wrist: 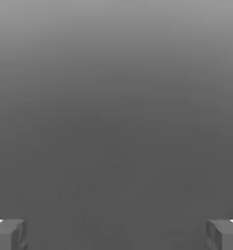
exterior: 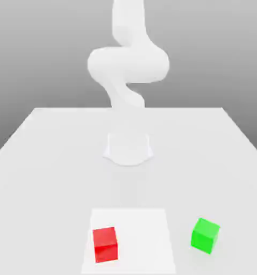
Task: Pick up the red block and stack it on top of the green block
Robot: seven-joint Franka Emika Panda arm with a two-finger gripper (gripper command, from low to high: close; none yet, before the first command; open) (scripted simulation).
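Two fingertips (wrist: 9, 234) at the hand view's corners show the jaws spread wide and empty, so a descent misaligned with the red block (exterior: 105, 243), at seven o'clock on the counter (exterior: 216, 161), could knock it toward the green block (exterior: 205, 234) at five o'clock.

We see a pale surface (exterior: 50, 161) running back to a grey backdrop. A white arm (exterior: 128, 64) rises from its round base (exterior: 128, 150) at the middle of the surface and bends above it. Nearer the camera lies a brighter white patch (exterior: 141, 236). The red block (exterior: 105, 244) sits on that patch, toward the exterior view's left. The green block (exterior: 205, 235) stands apart at the exterior view's right, off the patch, turned slightly. Both blocks rest flat.
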